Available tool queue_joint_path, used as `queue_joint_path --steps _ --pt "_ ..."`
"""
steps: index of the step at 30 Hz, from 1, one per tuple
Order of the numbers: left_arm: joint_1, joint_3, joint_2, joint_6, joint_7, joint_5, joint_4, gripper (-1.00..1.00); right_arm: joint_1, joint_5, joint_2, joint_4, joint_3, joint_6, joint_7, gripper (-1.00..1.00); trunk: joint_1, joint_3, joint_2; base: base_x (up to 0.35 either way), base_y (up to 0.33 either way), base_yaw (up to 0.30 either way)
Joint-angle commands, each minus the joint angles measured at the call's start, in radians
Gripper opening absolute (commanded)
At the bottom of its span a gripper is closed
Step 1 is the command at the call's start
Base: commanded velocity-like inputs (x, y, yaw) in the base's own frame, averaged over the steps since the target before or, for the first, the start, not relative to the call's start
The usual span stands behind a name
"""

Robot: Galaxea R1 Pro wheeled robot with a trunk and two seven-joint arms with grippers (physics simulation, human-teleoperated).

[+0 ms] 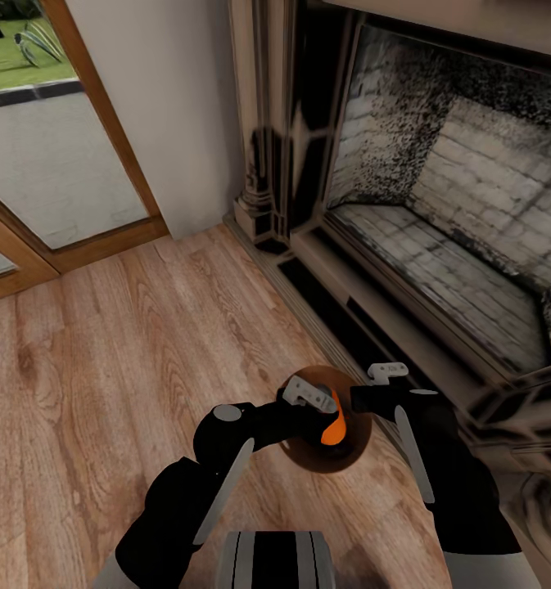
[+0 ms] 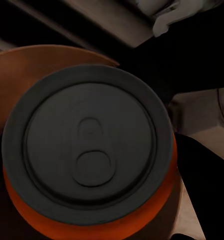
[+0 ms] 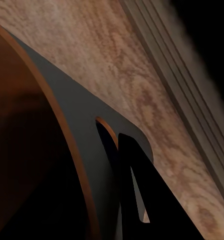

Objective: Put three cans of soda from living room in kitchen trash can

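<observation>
can of soda (image 1: 333, 427) sits in my left tool (image 1: 312, 399), clamped, hanging inside the mouth of the trash can (image 1: 353, 458) so it can drop in. my right tool (image 1: 387, 372) pinches the bin's rim, holding it beside the fireplace (image 1: 439, 204).

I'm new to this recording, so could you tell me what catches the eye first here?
An orange can sits inside the brown bin, between both grippers, low in the head view. Its grey top looms in the left wrist view. To the right stands a sooty brick fireplace.
</observation>
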Motion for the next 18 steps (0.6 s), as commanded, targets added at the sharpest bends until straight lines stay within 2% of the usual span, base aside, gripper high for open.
queue_joint_path --steps 1,8,13,14,15,18 --pt "0.0 0.0 0.0 0.0 0.0 -0.006 0.0 -1.0 0.0 -0.02 0.0 0.0 0.0 0.0 0.001 -1.0 0.0 0.0 0.0 0.0 0.0 0.0" --pt "0.0 -0.002 0.0 0.0 0.002 -0.06 0.006 -1.0 0.0 -0.02 0.0 0.0 0.0 0.0 0.002 -1.0 0.0 0.0 0.0 0.0 0.0 0.0" --pt "0.0 -0.009 0.0 0.0 0.025 -0.069 0.013 -1.0 0.0 -0.02 0.0 0.0 0.001 0.0 0.002 -1.0 0.0 0.0 0.0 0.0 0.0 0.0" --pt "0.0 -0.01 0.0 0.001 0.038 -0.071 0.014 1.0 0.0 -0.02 0.0 0.0 0.001 0.0 0.002 -1.0 0.0 0.0 0.0 0.0 0.0 0.0" --pt "0.0 -0.011 0.0 0.001 0.061 -0.076 0.017 1.0 0.0 -0.02 0.0 0.0 0.0 0.0 0.002 -1.0 0.0 0.0 0.0 0.0 0.0 0.0" --pt "0.0 -0.012 0.0 0.002 0.075 -0.079 0.019 1.0 0.0 -0.02 0.0 0.0 0.0 0.0 0.002 -1.0 0.0 0.0 0.0 0.0 0.0 0.0"
